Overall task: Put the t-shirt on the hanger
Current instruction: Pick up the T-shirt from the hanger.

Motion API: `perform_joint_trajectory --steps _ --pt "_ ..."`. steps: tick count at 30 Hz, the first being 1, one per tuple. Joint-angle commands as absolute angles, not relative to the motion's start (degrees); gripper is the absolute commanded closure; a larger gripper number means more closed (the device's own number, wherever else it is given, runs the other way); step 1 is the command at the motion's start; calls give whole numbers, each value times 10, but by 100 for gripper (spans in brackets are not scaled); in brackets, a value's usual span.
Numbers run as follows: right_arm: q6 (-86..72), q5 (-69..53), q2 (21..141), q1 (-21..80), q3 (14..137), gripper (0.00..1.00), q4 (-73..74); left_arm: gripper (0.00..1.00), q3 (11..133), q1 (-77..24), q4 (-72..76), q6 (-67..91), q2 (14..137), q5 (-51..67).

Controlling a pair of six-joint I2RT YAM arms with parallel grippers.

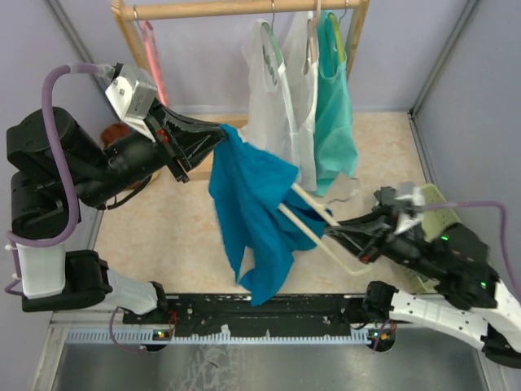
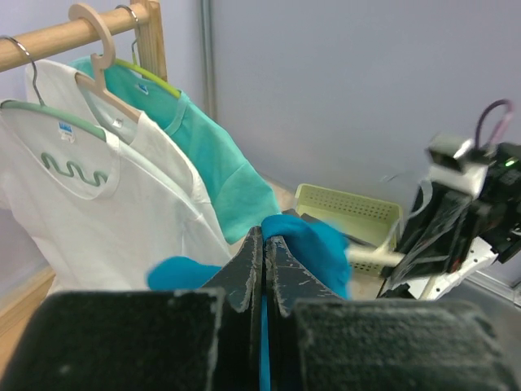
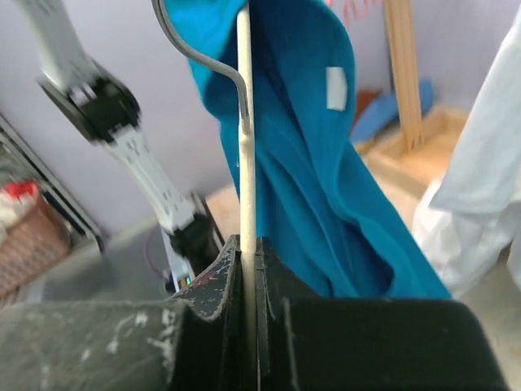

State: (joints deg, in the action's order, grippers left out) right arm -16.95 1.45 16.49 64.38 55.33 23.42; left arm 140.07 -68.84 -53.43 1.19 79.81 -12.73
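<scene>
T-shirt (image 1: 248, 204): soft, light, limp cloth, held aloft between the arms and pinched at an upper edge by the tightly closed left gripper (image 1: 216, 134). Hanger (image 3: 245, 163): thin, stiff, clamped in the closed right gripper (image 3: 248, 244), far end lost in the cloth (depth unclear). The collar hem is judged the best hold.

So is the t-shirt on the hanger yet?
Not fully: the t-shirt hangs bunched from the left gripper, with one hanger arm poking into it.

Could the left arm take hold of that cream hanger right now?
Probably not: the left pincer is shut on the t-shirt, and the hanger sits clamped in the right pincer, partly covered by the t-shirt.
</scene>
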Motion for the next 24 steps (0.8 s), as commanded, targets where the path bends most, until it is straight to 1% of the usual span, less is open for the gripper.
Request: perform_joint_trajectory --steps 1,7,12,15,19,24 --pt "-183 -20 239 646 532 100 228 100 1425 -686 -499 12 801 -105" --pt "-179 -56 203 646 512 100 183 100 1424 -686 -499 13 801 -108" --pt "-182 -60 120 645 489 100 127 100 1421 -686 -501 13 801 -113" --pt "-193 -49 92 645 463 100 82 100 1420 -686 -503 14 802 -115" --pt "-193 -61 113 645 459 100 67 100 1419 -686 -508 17 801 -117" --pt "-188 -68 183 645 472 100 81 100 1419 -686 -508 22 801 -109"
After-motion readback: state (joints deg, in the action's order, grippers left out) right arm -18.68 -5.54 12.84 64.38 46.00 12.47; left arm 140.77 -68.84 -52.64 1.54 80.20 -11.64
